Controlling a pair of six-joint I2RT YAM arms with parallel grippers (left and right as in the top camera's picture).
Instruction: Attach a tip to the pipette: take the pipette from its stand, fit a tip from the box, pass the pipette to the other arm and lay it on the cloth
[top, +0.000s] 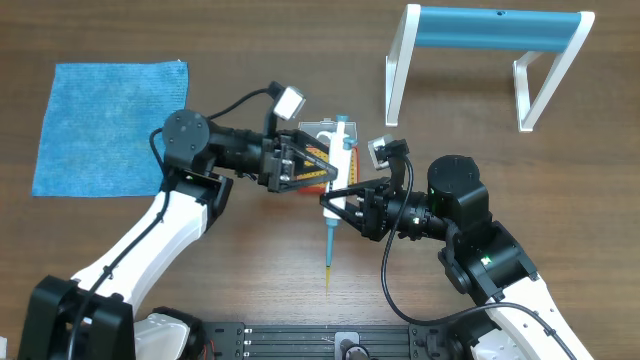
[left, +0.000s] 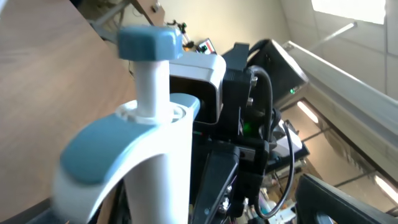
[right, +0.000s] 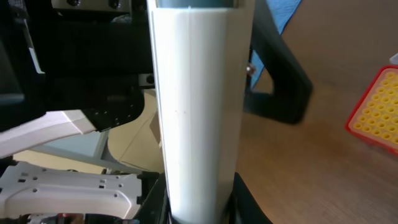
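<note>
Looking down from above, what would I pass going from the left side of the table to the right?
blue cloth → left arm → pipette → right arm → white-and-blue stand

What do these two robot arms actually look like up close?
The left arm and right arm match: white shells on the long links, round black joints, a thin black cable looping alongside each. The left pincer and right pincer are black triangular frames, each with a small pale camera box behind. Green lights glow on the right arm.
</note>
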